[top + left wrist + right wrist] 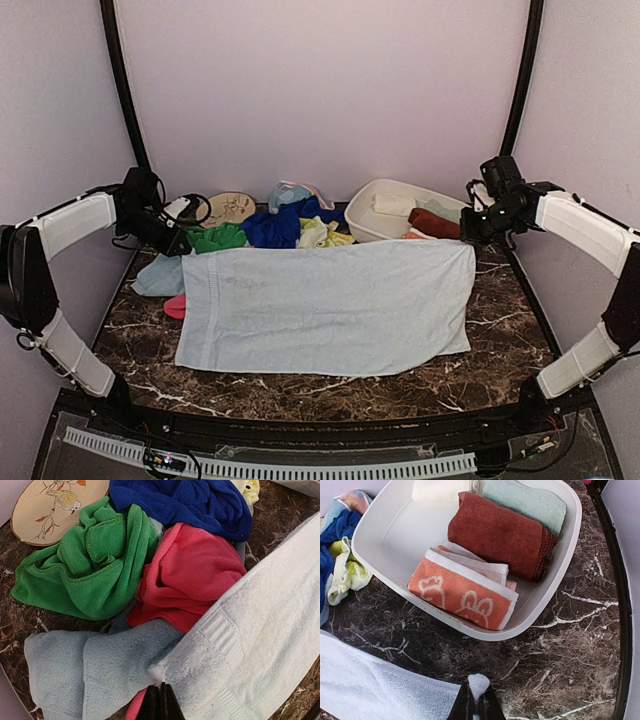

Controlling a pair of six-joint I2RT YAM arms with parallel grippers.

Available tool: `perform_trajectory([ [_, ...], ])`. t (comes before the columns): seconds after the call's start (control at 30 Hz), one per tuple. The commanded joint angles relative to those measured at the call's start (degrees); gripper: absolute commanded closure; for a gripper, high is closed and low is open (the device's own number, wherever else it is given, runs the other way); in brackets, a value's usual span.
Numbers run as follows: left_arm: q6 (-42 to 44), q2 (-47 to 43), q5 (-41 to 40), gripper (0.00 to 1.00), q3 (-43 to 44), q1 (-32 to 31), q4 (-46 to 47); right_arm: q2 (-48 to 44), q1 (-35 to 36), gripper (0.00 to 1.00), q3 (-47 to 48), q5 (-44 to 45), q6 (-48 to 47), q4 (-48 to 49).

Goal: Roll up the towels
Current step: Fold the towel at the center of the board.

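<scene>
A big pale blue towel (330, 310) is held up by its two far corners above the table. My left gripper (183, 246) is shut on its far left corner (159, 676), and my right gripper (470, 236) is shut on its far right corner (480, 684). Behind the left corner lies a loose heap: a green towel (90, 565), a pink-red towel (192, 575), a royal blue towel (185, 502) and a second pale blue towel (85, 665). A lime-yellow towel (347, 572) lies left of the basin.
A white oval basin (572, 545) at the back right holds a folded rust-brown towel (500, 530), an orange patterned cloth (462, 592), a pale green one (525, 500) and a white roll (440, 487). A round tan bird-patterned disc (55, 505) lies at the back left.
</scene>
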Motion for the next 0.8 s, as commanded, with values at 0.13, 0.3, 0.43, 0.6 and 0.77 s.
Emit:
perform_trajectory([
  [0.13, 0.7, -1.0, 0.8, 1.00, 1.4, 0.3, 2.7, 0.1, -0.5, 1.00, 0.7, 2.0, -1.0, 2.9],
  [0.3, 0.8, -2.8, 1.7, 1.00, -0.5, 0.3, 4.0, -0.8, -0.5, 1.00, -0.1, 2.7, -1.5, 2.6],
  [0.43, 0.9, -2.8, 1.1, 1.00, -0.5, 0.3, 5.4, -0.7, -0.5, 1.00, -0.4, 3.7, -1.8, 2.7],
  [0.6, 1.0, -2.8, 1.1, 1.00, -0.6, 0.3, 6.9, 0.9, -0.6, 1.00, -0.7, 5.0, -2.0, 3.9],
  [0.77, 2.0, -4.5, 1.9, 1.00, -2.9, 0.3, 7.0, -0.1, 0.0, 1.00, -4.4, 4.1, -0.8, 5.9],
])
